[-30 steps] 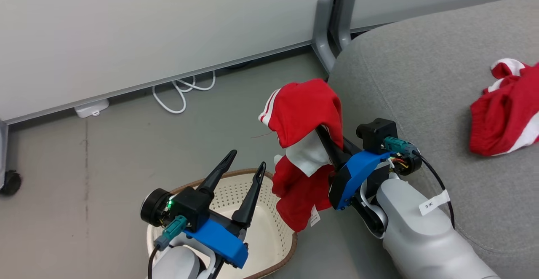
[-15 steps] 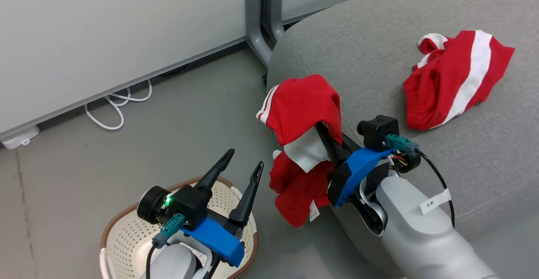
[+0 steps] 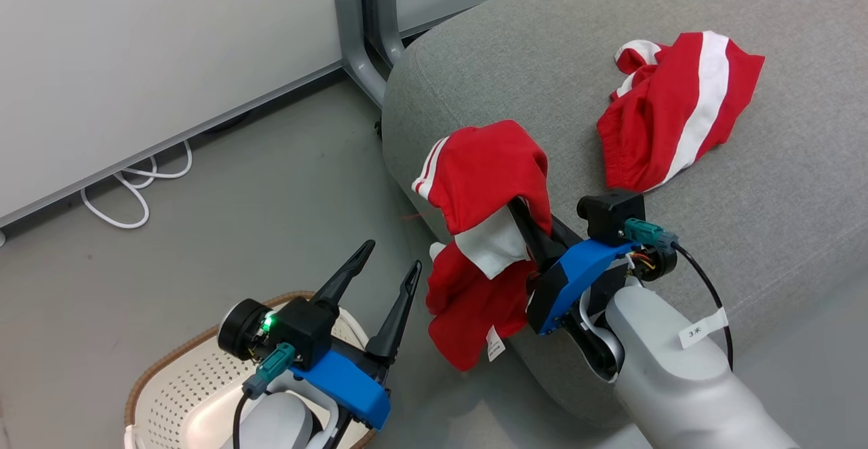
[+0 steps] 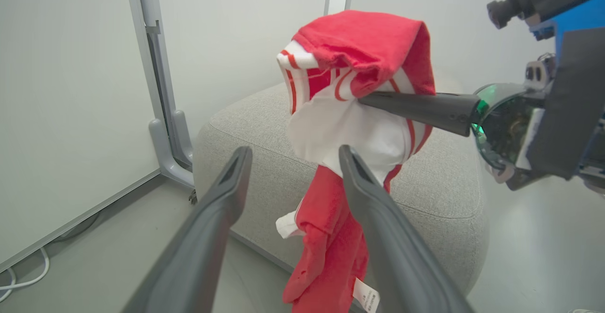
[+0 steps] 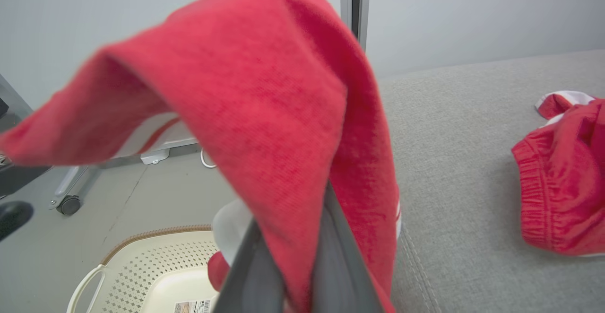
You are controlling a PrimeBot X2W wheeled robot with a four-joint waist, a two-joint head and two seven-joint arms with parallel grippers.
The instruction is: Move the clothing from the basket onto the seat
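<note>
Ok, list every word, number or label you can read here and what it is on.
"3", then a mark I cannot make out: white tag on the black cable.
Too small to read: care tag on the hanging red garment.
Cut off and blurred, unreadable: label inside the basket.

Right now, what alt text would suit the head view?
The right hand holds a red garment at the edge of the grey seat. A second red garment lies on it; the open left hand is near the cream basket.
</note>
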